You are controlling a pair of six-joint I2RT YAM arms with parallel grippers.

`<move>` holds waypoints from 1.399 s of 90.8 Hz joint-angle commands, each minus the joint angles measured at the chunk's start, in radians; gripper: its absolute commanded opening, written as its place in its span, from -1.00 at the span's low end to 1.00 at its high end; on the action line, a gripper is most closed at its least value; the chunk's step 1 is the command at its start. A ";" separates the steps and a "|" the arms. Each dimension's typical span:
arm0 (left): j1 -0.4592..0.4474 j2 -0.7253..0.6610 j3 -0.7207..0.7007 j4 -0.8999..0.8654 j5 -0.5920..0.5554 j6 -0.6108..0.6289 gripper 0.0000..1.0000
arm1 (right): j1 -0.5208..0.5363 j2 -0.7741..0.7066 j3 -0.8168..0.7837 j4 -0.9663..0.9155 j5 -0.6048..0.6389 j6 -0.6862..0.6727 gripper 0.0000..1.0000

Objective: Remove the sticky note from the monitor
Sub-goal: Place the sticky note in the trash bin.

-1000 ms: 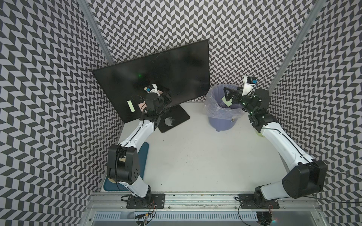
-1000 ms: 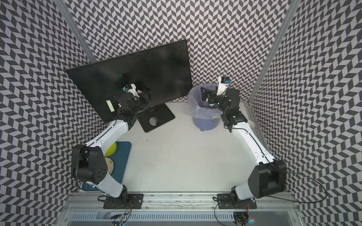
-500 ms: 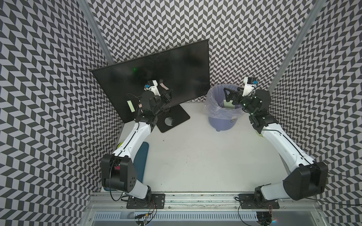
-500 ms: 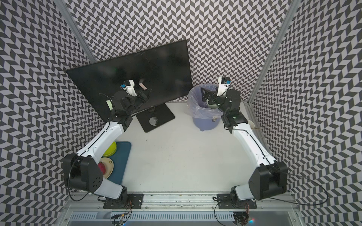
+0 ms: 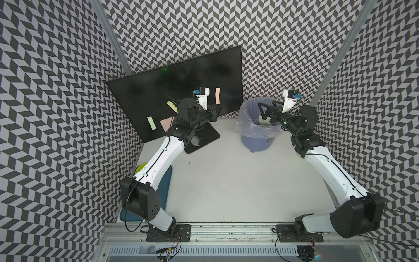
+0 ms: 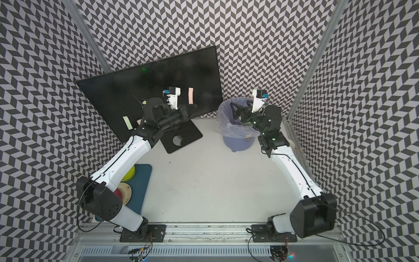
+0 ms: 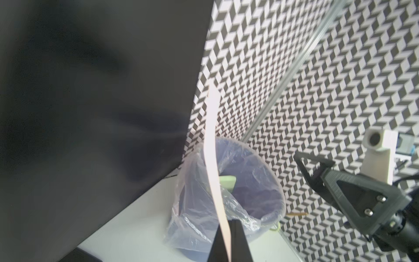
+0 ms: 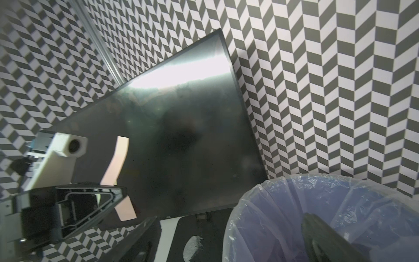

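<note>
**Finding.** The left gripper is pressed shut on the lower end of the note. The pink strip stands up from the jaws, in front of the monitor's 4 o'clock area. The monitor stands at 11 o'clock on the table and the bin at 1 o'clock. The right gripper hangs over the bin mouth with its jaws spread and nothing in them.

**Step in hand (judged).** Carry the note to the bin and release it.
- Hold the pinch firm and travel toward 3 o'clock.
- Keep the free end off the screen, so the adhesive does not catch on it.
- Move the right gripper out of the bin mouth, or approach beside it, since the strip could stick to a finger.
- Open the jaws only once the note is well inside the rim. The note may cling to a pad.

**Views compared.**
- In both top views the note overlaps the screen, so whether it is free cannot be told from them.
- The left wrist view shows the note edge-on and apart from the screen, with a discarded note already in the bin.
- The right wrist view shows the note's broad face and the jaws crossing its lower part.
- The top views best show what remains on the screen toward its 7 o'clock corner: a yellow note, a pale green note and a second pink note.
</note>
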 commanded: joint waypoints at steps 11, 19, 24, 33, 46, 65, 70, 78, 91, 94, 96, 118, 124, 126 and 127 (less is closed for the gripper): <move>-0.077 0.066 0.071 -0.161 0.097 0.217 -1.00 | 0.035 -0.018 -0.042 0.230 -0.247 0.164 0.99; -0.098 0.063 0.067 -0.161 0.113 0.236 -1.00 | 0.062 0.009 -0.044 0.297 -0.315 0.227 0.97; -0.110 0.054 0.060 -0.156 0.117 0.245 -1.00 | 0.079 0.026 -0.041 0.317 -0.329 0.249 0.95; -0.119 0.035 0.040 -0.137 0.134 0.248 -1.00 | 0.102 0.052 -0.036 0.340 -0.342 0.276 0.91; -0.122 0.008 0.011 -0.111 0.153 0.248 -1.00 | 0.122 0.084 -0.038 0.348 -0.343 0.307 0.87; -0.125 -0.008 -0.002 -0.096 0.161 0.256 -1.00 | 0.158 0.119 -0.047 0.399 -0.384 0.358 0.79; -0.127 -0.011 -0.004 -0.088 0.166 0.257 -1.00 | 0.165 0.122 -0.046 0.390 -0.379 0.354 0.79; -0.130 -0.015 -0.006 -0.078 0.174 0.259 -1.00 | 0.169 0.136 -0.044 0.399 -0.386 0.368 0.76; -0.138 -0.013 -0.011 -0.079 0.181 0.266 -1.00 | 0.169 0.143 -0.042 0.444 -0.404 0.409 0.59; -0.139 -0.013 -0.013 -0.080 0.181 0.266 -1.00 | 0.169 0.143 -0.043 0.455 -0.407 0.420 0.53; -0.139 -0.013 -0.013 -0.080 0.181 0.266 -1.00 | 0.168 0.144 -0.044 0.459 -0.410 0.426 0.48; -0.139 -0.019 -0.016 -0.078 0.179 0.268 -1.00 | 0.169 0.141 -0.056 0.480 -0.416 0.451 -0.01; -0.139 -0.021 -0.017 -0.076 0.175 0.265 -1.00 | 0.168 0.140 -0.060 0.480 -0.416 0.453 -0.15; -0.139 -0.020 -0.016 -0.074 0.176 0.264 -0.98 | 0.169 0.140 -0.060 0.480 -0.417 0.454 -0.20; -0.139 -0.020 -0.016 -0.074 0.175 0.263 -0.97 | 0.169 0.140 -0.060 0.480 -0.417 0.454 -0.24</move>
